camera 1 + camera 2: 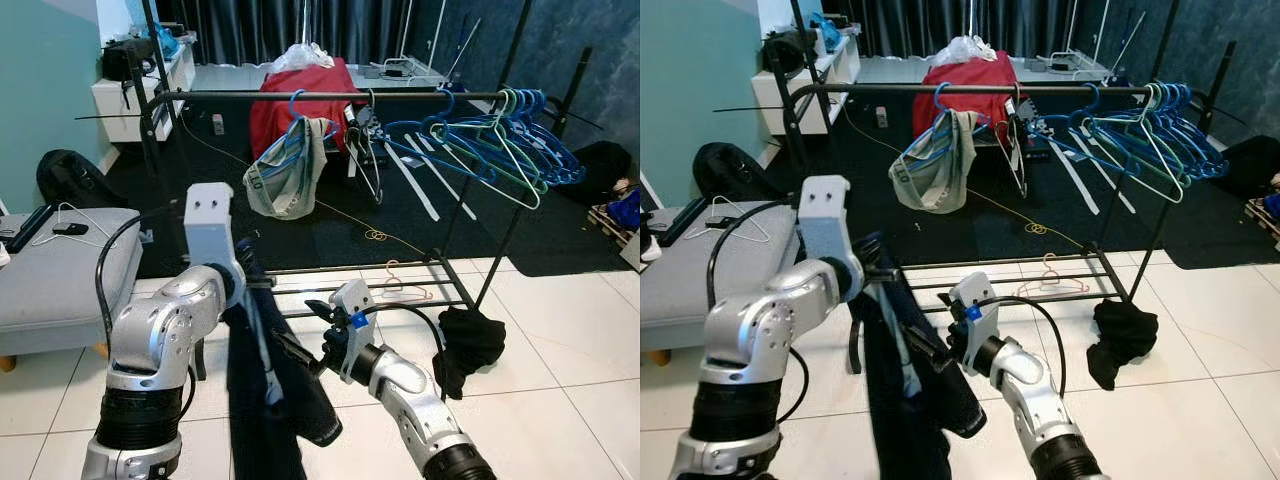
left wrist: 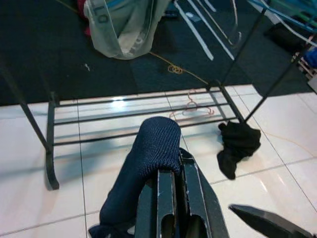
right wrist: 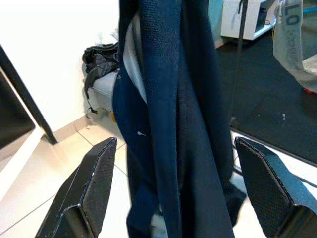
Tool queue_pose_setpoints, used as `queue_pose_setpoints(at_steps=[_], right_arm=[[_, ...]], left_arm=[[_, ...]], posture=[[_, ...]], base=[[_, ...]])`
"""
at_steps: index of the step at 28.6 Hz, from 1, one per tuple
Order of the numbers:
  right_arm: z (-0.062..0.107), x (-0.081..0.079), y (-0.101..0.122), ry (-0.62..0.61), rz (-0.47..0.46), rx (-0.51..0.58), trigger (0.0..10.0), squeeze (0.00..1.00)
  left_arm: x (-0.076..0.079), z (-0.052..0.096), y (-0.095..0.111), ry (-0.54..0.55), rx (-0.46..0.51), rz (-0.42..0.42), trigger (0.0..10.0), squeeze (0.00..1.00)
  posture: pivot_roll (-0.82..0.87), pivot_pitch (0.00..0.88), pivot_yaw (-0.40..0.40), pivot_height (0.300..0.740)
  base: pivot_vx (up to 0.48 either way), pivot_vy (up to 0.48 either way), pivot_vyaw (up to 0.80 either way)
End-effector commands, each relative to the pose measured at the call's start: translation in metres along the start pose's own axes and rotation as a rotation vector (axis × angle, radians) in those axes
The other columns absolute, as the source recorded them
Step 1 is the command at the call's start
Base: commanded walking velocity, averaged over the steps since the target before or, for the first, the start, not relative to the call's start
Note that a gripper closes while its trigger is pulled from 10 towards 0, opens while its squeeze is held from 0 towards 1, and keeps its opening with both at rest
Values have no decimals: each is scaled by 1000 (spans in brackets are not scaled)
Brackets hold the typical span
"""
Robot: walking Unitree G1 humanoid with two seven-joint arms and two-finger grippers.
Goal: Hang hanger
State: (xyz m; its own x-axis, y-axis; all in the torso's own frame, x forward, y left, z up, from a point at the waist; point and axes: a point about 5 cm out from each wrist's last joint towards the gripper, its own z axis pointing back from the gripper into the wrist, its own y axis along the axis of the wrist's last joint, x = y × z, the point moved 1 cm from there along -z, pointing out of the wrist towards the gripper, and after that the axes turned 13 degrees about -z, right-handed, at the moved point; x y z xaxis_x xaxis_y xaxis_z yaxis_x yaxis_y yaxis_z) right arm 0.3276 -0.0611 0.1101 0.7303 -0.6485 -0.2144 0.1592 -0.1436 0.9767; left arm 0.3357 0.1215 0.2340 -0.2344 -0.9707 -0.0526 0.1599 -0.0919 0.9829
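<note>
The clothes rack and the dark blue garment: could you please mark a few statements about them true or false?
1. The left end effector is shut on the dark blue garment. True.
2. The right end effector is clamped on the garment. False: its fingers stand wide apart, with the garment hanging between them.
3. A row of blue hangers hangs on the rail of the clothes rack toward the robot's right. True.
4. The black cloth hangs on the rail. False: it lies on the tiled floor by the rack's foot.
5. A pink hanger lies on the rack's bottom shelf. True.
</note>
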Motion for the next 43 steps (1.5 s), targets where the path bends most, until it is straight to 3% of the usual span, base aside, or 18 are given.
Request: queue_pose_setpoints(at_steps=[1,11,12,13,14,15,16,24,41,42,43], right_arm=[[-1,2,-5,-5,0,-18,10000,0],[1,17,-13,-75,-40,-53,10000,0],[1,19,-14,-85,-47,-55,5216,0],[2,22,-14,-95,-49,-58,2706,0],[2,25,-14,-106,-51,-60,1137,0],[2,25,-14,-106,-51,-60,1137,0],[2,27,-14,-115,-54,-59,0,0],[4,32,-8,-112,-55,-26,0,0],[12,26,7,3,-34,82,0,0],[12,25,9,0,-29,105,3765,0],[13,25,10,-1,-28,120,3765,0]], left_arm=[[8,5,16,-42,53,-3,0,0],[19,11,28,-118,75,33,0,0],[19,11,29,-122,78,34,0,0],[20,11,32,-129,83,38,0,0],[21,12,34,-137,88,45,0,0],[21,12,34,-137,88,45,0,0],[22,12,35,-144,93,53,0,0],[20,13,37,-150,88,52,0,0],[10,11,37,-81,77,53,0,0],[11,12,38,-87,79,55,0,0],[12,12,38,-92,81,57,0,0]], posture=[[57,36,11,740],[59,47,12,740],[59,47,12,740],[62,50,13,740],[62,50,13,740],[62,50,13,740],[62,50,13,740],[62,53,16,740],[59,57,13,740],[59,57,13,740],[59,57,13,740]], base=[[0,0,0],[0,0,0],[0,0,0],[0,0,0],[0,0,0],[0,0,0],[0,0,0],[0,0,0],[0,0,0],[0,0,0],[0,0,0]])
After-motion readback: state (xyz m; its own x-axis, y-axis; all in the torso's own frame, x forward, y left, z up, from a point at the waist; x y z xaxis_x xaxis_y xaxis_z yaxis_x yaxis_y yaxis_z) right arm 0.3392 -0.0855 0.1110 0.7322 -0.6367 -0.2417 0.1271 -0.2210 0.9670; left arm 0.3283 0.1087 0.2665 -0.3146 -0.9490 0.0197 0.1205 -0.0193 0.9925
